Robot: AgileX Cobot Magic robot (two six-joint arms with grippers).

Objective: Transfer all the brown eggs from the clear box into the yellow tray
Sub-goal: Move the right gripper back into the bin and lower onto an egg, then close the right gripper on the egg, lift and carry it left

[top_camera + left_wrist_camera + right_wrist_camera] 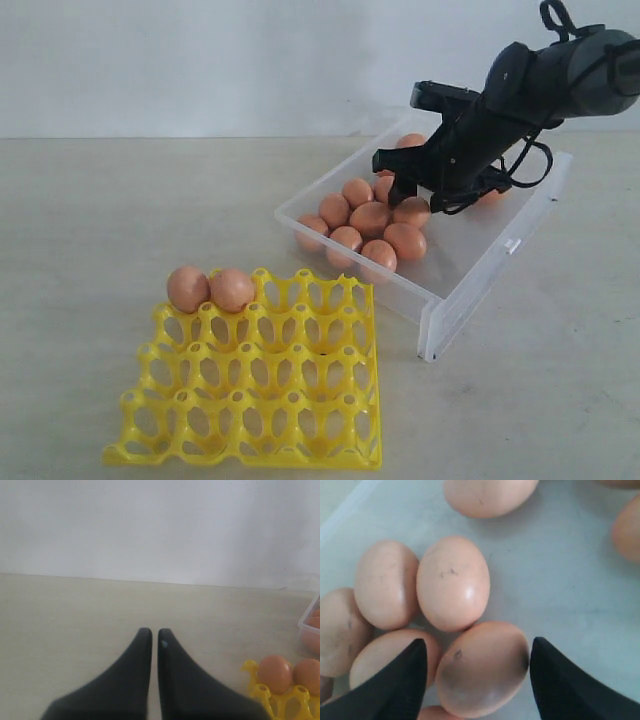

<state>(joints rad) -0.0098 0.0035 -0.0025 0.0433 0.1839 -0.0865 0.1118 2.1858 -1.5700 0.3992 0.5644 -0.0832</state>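
Desk: pale, bare-topped, carries everything below both my tools.

Clear box: directly beneath my right tool. The tool reaches down inside its low walls. The small latch tab sits on the wall on the far side of the tool from the egg cluster.

Yellow tray: well apart from my right tool, out beyond the box wall on the cluster side. It lies flat on the desk. One corner of it shows near my left tool.

Right tool: jaws stand wide, one finger either side of a single egg. Nothing is lifted and the egg lies on the box floor. A sliver of gap shows on one side. On the other side I cannot tell whether the finger touches the shell.

Left tool: fingers almost together with only a thin slit between them. It holds nothing and sits well up over bare desk.

Brown eggs: about ten are bunched in the box, just below and beside my right tool, with many touching. A couple more peek out behind the arm.

Straddled egg: between my right fingers, touching its neighbour egg ahead of the fingertips.

Pair of eggs: seated side by side in tray cups along the tray edge, near my left tool and far from the right one.
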